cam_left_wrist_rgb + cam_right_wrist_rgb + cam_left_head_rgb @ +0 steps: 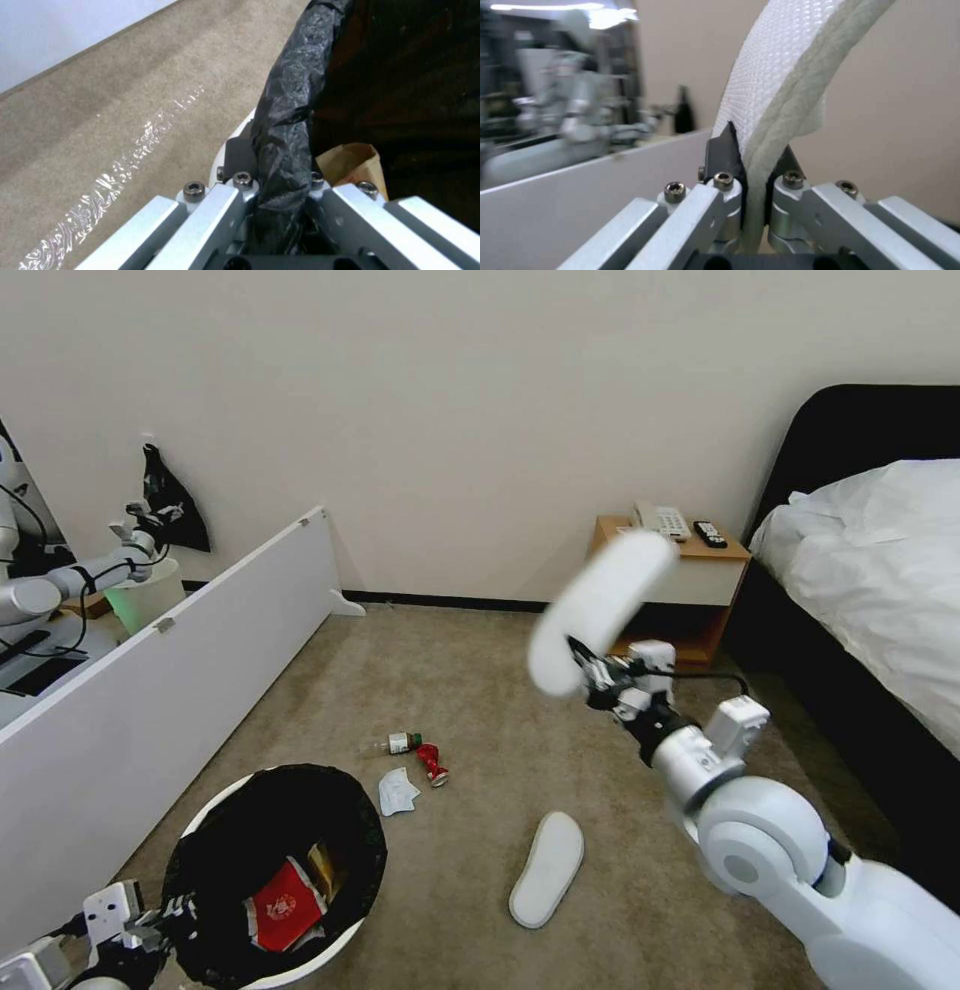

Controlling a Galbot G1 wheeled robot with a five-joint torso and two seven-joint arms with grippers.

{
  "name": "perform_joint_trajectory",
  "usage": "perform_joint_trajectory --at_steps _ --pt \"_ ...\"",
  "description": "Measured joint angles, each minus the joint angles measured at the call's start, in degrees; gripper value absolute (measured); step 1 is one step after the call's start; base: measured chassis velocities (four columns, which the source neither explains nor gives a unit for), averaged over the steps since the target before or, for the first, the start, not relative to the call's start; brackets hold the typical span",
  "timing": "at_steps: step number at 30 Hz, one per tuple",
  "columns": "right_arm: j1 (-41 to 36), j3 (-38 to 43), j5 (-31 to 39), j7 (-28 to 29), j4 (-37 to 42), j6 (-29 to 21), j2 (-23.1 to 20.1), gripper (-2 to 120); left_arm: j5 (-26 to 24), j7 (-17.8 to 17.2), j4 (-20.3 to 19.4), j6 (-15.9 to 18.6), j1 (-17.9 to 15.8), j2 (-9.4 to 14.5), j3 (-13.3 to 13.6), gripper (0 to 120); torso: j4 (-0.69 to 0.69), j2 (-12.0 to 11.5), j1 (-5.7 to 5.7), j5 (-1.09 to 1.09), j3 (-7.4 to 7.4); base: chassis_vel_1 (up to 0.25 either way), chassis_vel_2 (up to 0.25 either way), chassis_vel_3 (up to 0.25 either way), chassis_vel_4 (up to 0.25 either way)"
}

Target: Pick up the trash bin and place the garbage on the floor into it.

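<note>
Beige-brown carpet (480,690) covers the floor of a bedroom with a plain cream wall behind. On it, at the robot's near left, stands the trash bin (215,805), a round white bin lined with a black bag (285,112) folded over the rim. Inside lie a red-white carton (283,902) and a brown paper bag (352,163). The left gripper (272,195) is pinched on the bin's rim, one finger outside the white wall and the other inside over the bag. The right gripper (752,180) is raised above the carpet right of the bin, its fingers pressed onto the edge of a white slipper (785,75), which stands up and away from the jaws. A second slipper (547,868) lies flat on the carpet between the bin and the right arm. Just beyond the bin rim lie a white mask (397,791), a crushed red can (433,764) and a clear bottle (397,743), close together. A white panel (170,670) runs along the left side. A wooden nightstand (690,580) stands against the wall, carrying a phone (660,520) and a remote (710,533), with a bed (880,570) at its right.
</note>
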Motion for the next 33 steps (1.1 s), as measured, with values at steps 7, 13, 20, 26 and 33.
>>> perform_joint_trajectory --at_steps 7,13,20,26,33 --pt "11.2 -11.5 -1.2 -1.8 -0.9 2.5 3.3 2 -1.1 -0.4 -0.3 0.0 0.4 1.0 0.6 2 -0.01 0.0 0.0 0.02 0.0 0.0 0.0 0.0 0.0" --pt "23.6 -23.2 -5.4 -4.0 -4.7 5.9 8.2 2 -1.5 -0.6 -0.4 0.0 1.1 2.3 1.2 2 0.0 0.0 0.0 0.0 0.0 0.0 0.0 0.0 0.0" --pt "27.6 -29.8 -8.7 -5.3 -7.6 7.1 10.9 2 -2.1 -0.6 -0.4 0.0 1.2 3.2 1.2 2 0.0 0.0 0.0 0.0 0.0 0.0 0.0 0.0 0.0" --pt "28.8 -36.6 -15.5 -6.8 -11.5 9.0 12.6 2 -3.0 -0.9 0.2 0.0 0.4 3.5 1.1 2 0.0 0.0 0.0 0.01 0.0 0.0 0.0 0.0 0.0" --pt "28.7 -42.0 -20.2 -7.7 -14.5 10.5 13.7 2 -4.4 -1.5 0.8 0.0 -0.4 4.1 0.7 2 0.0 0.0 0.0 0.02 0.0 0.0 0.0 0.0 0.0"
